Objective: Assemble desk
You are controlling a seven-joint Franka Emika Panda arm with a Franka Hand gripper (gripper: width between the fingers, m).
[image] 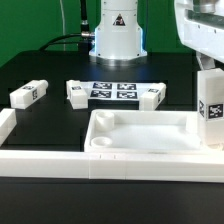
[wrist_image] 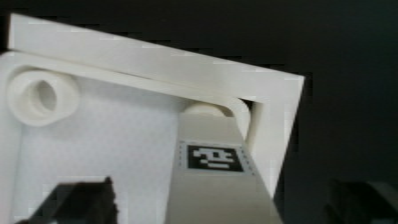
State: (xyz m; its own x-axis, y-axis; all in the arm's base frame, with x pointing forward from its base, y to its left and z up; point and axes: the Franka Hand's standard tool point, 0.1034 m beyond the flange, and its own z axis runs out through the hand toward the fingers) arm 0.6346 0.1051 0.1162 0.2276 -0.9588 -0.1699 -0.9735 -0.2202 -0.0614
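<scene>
The white desk top (image: 140, 135) lies tray-side up near the front edge of the table. One white tagged leg (image: 211, 110) stands upright at the top's corner on the exterior view's right. In the wrist view this leg (wrist_image: 217, 160) runs down into the corner socket (wrist_image: 240, 105), and another round socket (wrist_image: 45, 95) shows beside it. My gripper (image: 208, 70) is over the leg's upper end. Its fingers (wrist_image: 80, 200) stand on either side of the leg with a visible gap, so my gripper (wrist_image: 214, 205) looks open. Three more legs (image: 30, 94), (image: 77, 92), (image: 150, 96) lie loose behind the top.
The marker board (image: 113, 91) lies flat at the back, between two of the loose legs. Long white border rails run along the front (image: 100, 162) and the exterior view's left (image: 6, 125). The robot base (image: 117, 35) stands at the back centre.
</scene>
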